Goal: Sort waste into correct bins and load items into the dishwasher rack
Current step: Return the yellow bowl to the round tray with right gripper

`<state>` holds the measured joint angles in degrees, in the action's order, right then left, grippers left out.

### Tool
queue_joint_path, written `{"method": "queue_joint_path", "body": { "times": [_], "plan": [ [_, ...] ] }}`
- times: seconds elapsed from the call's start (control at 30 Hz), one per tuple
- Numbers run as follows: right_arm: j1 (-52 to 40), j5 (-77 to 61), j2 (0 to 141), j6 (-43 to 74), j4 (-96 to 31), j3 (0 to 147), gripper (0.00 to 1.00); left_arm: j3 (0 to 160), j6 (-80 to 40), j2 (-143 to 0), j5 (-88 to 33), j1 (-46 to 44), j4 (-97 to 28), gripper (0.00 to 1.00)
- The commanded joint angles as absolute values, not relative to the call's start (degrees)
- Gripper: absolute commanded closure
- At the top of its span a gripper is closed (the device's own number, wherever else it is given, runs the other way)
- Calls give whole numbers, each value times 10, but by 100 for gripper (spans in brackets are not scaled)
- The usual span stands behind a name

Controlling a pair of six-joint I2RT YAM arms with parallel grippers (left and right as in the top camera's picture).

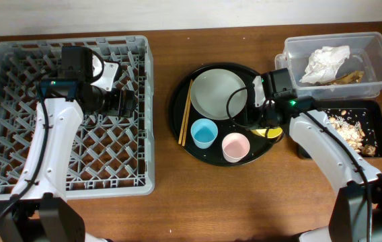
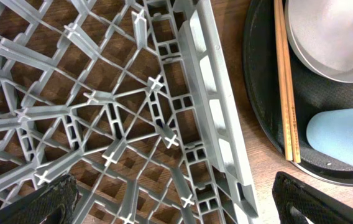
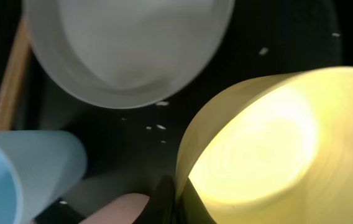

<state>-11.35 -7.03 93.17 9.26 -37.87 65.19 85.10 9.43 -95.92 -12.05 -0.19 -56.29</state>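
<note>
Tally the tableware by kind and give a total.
Plate: 1
Bowl: 1
Cups: 2 (blue cup, pink cup)
Chopsticks: 2
Total: 6

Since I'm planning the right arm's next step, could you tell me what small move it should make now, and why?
Probably set the yellow bowl down on the round black tray and let go: the right end effector is shut on its rim, the bowl looks empty, and the pink cup and white plate sit close by.
</note>
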Motion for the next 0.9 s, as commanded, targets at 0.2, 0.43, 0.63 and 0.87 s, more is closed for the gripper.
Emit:
{"method": "queue_joint_path", "body": {
  "times": [0.2, 0.43, 0.63, 0.87],
  "plan": [
    [-125, -55, 973, 92, -382, 657, 90, 864, 98, -959, -127, 1, -562, 1],
    [-142, -65, 971, 76, -403, 685, 40, 864, 98, -959, -127, 1, -562, 1],
    [-142, -73, 971, 75, -573, 873, 36, 864, 98, -959, -127, 1, -552, 1],
    [-142, -73, 971, 75, -622, 923, 23, 864, 97, -959, -142, 1, -548, 1]
  ]
}}
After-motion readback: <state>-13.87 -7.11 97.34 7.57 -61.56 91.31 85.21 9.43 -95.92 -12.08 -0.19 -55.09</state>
